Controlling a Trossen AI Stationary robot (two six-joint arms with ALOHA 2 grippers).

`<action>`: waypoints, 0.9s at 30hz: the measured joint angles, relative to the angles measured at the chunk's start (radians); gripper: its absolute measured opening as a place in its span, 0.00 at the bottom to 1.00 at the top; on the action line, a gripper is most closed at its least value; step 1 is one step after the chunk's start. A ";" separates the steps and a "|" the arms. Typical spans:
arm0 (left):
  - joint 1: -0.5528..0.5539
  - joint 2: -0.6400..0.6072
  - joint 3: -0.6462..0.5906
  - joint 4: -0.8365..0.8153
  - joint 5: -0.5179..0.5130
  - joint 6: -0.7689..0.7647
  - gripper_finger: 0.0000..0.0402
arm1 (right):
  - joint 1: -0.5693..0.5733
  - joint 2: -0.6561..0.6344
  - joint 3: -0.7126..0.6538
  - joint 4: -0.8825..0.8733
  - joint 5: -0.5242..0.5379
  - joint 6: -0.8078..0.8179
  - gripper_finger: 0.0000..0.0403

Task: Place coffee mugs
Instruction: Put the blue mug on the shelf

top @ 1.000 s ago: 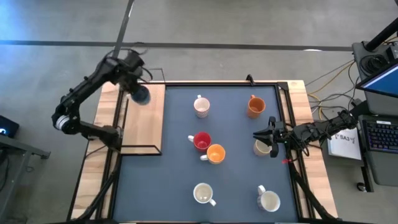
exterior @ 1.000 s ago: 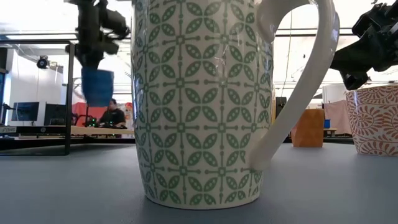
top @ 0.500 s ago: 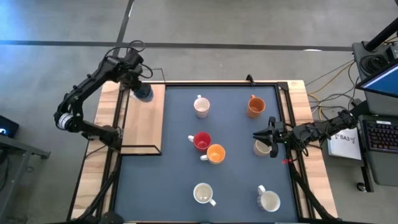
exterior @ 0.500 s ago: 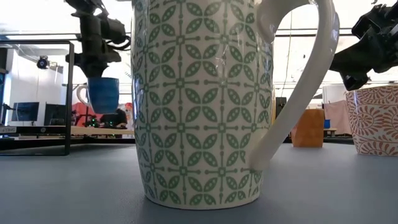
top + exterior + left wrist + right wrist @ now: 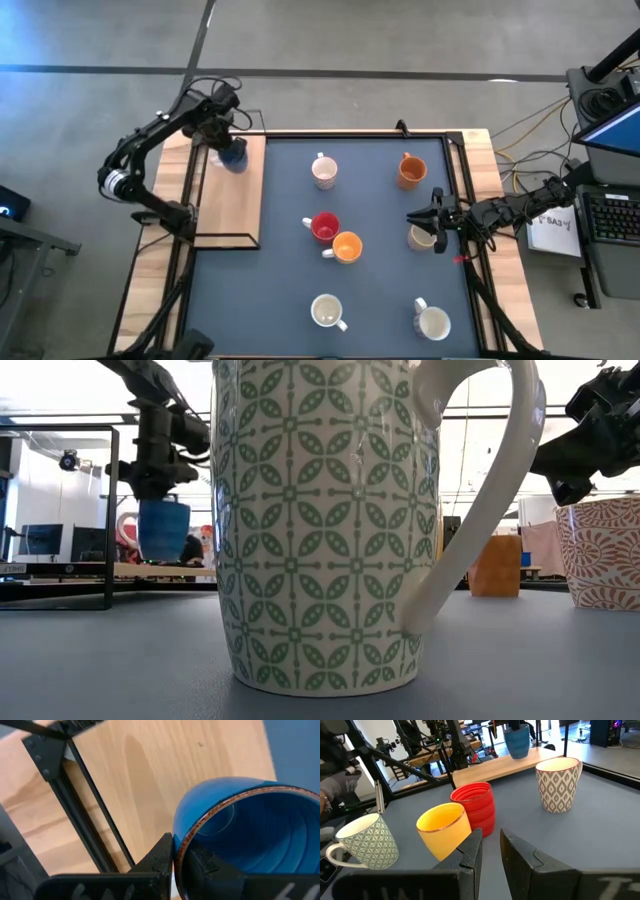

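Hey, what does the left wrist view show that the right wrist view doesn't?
Only the left wrist view shows the left hand pinching the blue mug's rim, one finger inside and one outside, above the wooden board. Only the right wrist view shows the red mug, the tilted orange mug and two patterned mugs, with the right hand empty. Both show the blue mug and the board.

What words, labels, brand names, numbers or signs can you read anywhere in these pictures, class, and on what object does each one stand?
White paper sheet beside the right arm, high view: dark printing, too small to read.
Laptop screen at the right edge, high view: lit blue, no legible text.
Green-patterned mug, low view: leaf pattern only, no words.
Blue mug held by the left gripper: no lettering.
Red mug, orange mug: none.
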 joint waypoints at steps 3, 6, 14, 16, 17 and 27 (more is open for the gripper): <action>0.000 0.028 0.000 0.015 -0.005 -0.019 0.02 | 0.000 0.000 0.000 0.000 0.000 0.000 0.14; 0.000 0.046 0.001 0.037 -0.007 -0.031 0.02 | 0.000 0.000 0.000 0.000 0.000 0.000 0.14; 0.000 0.065 0.002 0.064 -0.007 -0.056 0.05 | 0.000 0.000 0.000 0.000 0.000 0.000 0.14; 0.000 0.063 0.002 0.069 -0.007 -0.055 0.06 | 0.000 0.000 0.000 0.000 0.000 0.000 0.14; -0.001 0.060 0.003 0.067 -0.007 -0.055 0.07 | 0.000 0.000 0.000 0.000 0.000 0.000 0.14; -0.023 -0.001 0.072 0.056 -0.007 -0.006 0.09 | 0.000 0.000 0.000 0.000 0.000 0.000 0.14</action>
